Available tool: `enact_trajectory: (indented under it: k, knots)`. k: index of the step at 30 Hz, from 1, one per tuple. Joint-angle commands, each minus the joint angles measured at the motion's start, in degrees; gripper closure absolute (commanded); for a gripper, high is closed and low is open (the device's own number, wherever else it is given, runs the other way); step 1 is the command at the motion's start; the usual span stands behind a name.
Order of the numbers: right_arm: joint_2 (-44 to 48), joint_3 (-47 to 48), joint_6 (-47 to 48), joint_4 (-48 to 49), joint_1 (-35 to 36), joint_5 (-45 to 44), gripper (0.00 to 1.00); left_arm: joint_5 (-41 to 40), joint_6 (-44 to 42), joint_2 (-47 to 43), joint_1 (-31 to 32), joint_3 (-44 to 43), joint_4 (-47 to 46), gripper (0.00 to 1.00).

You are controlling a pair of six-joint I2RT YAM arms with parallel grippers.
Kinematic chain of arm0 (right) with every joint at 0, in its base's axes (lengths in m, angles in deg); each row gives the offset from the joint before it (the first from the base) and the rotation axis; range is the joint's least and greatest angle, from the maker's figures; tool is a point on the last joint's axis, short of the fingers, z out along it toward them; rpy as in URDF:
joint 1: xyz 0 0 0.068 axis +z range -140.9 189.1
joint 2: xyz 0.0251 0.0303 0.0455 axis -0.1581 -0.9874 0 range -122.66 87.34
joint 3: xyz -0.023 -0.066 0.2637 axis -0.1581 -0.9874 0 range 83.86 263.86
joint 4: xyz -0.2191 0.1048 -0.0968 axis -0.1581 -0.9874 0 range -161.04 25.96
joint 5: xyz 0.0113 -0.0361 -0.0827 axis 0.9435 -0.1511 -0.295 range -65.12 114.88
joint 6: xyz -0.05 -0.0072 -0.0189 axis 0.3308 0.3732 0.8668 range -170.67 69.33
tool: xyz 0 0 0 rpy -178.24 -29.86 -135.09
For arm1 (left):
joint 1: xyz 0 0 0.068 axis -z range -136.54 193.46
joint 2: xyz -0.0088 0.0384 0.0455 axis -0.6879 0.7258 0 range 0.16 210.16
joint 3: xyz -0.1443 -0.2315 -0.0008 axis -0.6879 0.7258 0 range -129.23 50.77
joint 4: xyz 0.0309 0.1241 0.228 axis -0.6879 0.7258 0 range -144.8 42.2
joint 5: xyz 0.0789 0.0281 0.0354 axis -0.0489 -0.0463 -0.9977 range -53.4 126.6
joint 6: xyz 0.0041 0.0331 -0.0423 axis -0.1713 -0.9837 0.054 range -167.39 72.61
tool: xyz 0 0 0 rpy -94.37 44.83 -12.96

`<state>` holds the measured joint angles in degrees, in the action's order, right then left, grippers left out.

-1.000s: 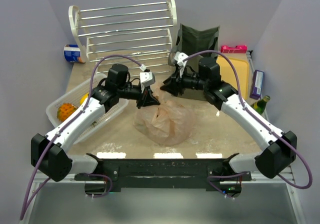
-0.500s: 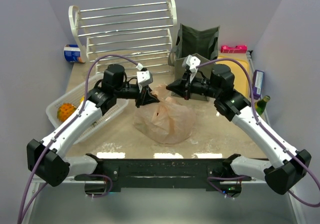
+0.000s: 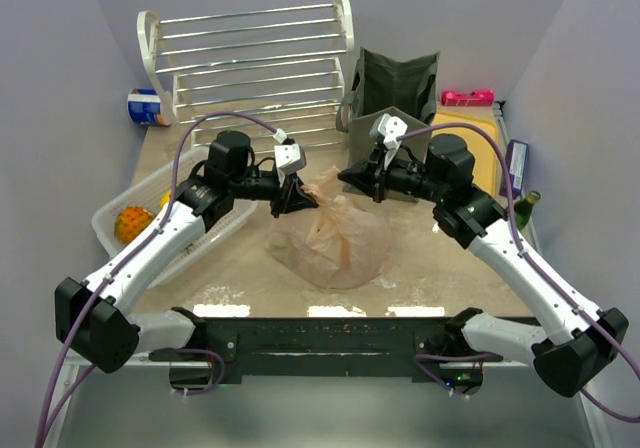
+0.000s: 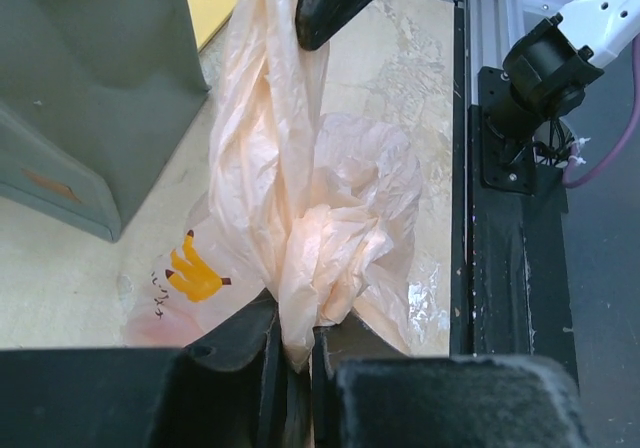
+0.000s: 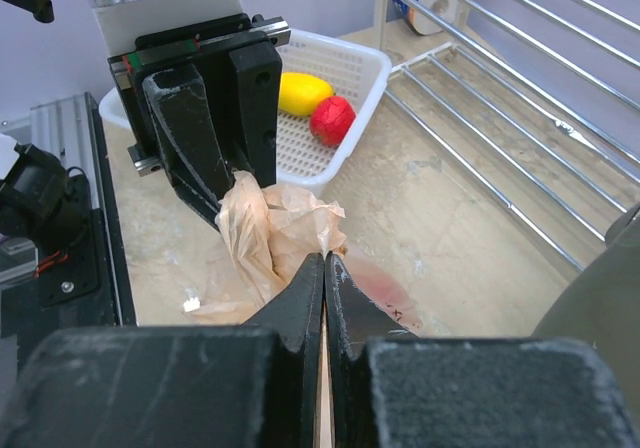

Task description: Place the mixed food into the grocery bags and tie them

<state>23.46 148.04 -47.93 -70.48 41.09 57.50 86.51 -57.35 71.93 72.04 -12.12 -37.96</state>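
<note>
The peach plastic bag (image 3: 335,240) lies mid-table with its top bunched and pulled upward. My left gripper (image 3: 297,206) is shut on one twisted strand of that bag (image 4: 300,258), and the plastic runs down between its fingers (image 4: 250,343). My right gripper (image 3: 343,176) is shut on the opposite strand of the bag (image 5: 270,233), and its fingertips (image 5: 312,273) are pressed together around thin film. The two grippers face each other a short gap apart. Behind them stands the olive-green tote (image 3: 398,73). A yellow fruit (image 5: 300,93) and a red fruit (image 5: 332,118) lie in the white basket (image 5: 360,68).
A white basket (image 3: 105,230) at the left holds an orange fruit (image 3: 130,223). A white slatted rack (image 3: 250,58) fills the back, with a blue can (image 3: 145,106) beside it. A yellow board (image 3: 472,143), pink item (image 3: 467,97), blue packet (image 3: 515,168) and green bottle (image 3: 522,208) line the right side.
My right gripper has gone from open to shut on the bag's top, and its arm has swung out to the right. The left gripper has barely moved.
</note>
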Motion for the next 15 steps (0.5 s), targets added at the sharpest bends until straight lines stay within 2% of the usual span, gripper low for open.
enact_trajectory:
  k: [1,3,11,15]
  knots:
    - [2.79,-0.20,1.04,0.11,-0.08,-1.78,1.00,-0.69,1.43,-1.19,-0.37,1.10,-1.98,0.93]
    - [3.67,-0.46,0.16,-0.15,0.09,-0.64,1.00,-0.96,2.74,-1.02,-0.37,1.72,-3.56,1.00]
    - [3.50,-5.29,-2.03,-1.56,11.15,-5.29,1.00,-2.80,6.70,-0.23,-0.45,2.95,-7.26,1.00]
    - [2.09,-9.42,-5.29,-0.33,13.53,-6.34,1.00,-4.29,7.05,-0.23,-0.54,3.04,-7.26,1.00]
